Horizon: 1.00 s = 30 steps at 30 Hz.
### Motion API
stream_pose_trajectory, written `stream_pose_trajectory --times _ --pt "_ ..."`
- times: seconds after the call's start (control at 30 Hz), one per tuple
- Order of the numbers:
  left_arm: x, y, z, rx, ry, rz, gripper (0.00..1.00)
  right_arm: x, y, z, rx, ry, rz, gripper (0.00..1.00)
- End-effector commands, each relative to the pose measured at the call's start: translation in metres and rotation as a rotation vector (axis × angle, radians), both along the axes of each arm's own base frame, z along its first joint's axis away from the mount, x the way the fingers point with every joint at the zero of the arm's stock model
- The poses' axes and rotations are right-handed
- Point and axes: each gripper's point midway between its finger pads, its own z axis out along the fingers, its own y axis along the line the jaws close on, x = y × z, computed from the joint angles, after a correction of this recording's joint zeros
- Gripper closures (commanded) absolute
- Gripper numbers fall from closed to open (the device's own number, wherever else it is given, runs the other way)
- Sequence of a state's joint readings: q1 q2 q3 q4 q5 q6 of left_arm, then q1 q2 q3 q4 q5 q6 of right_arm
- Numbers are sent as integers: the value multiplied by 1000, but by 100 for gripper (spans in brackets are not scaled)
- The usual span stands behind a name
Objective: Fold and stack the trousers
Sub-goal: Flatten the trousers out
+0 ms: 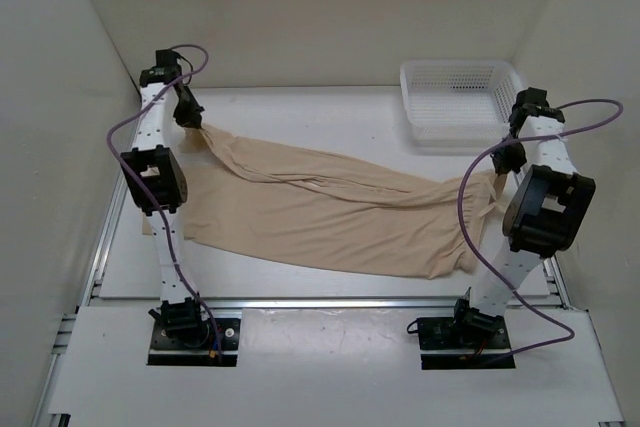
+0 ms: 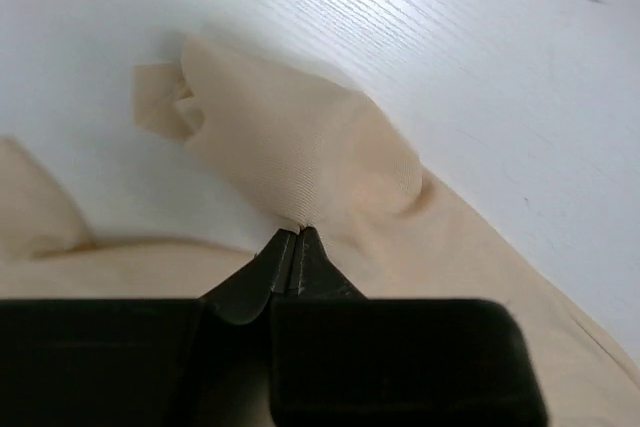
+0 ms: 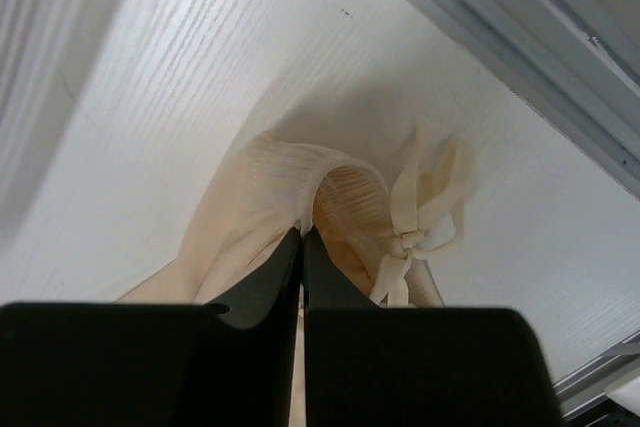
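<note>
Across the middle of the top view, the trousers lie spread on the white table. Their long axis runs from upper left to lower right, and the waist end with its drawstring is at the right. Left arm reaches up the left edge, wrist bent down. The left gripper is closed, pinching the leg end. Right arm stands at the right edge, wrist down. The right gripper is closed on the waistband.

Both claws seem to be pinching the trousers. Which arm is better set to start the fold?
Probably left. The left claw is shut on a leg end of the trousers, free to swing over the cloth; the right claw pinches the waistband close to the basket, so less room.
</note>
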<state>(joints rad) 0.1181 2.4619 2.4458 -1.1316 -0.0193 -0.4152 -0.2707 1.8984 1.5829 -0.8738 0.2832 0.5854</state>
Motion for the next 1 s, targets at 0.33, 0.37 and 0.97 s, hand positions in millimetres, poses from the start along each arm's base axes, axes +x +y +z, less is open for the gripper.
stream_pose_trajectory --times 0.33,0.37,0.97 --pt "-118 43 38 98 116 89 25 -24 -16 0 -39 -16 -67 100" --pt "-109 46 57 109 67 107 18 -24 -16 0 -39 -16 -67 100" --pt "46 0 10 -80 -156 73 21 -21 -8 -6 7 -22 -51 100"
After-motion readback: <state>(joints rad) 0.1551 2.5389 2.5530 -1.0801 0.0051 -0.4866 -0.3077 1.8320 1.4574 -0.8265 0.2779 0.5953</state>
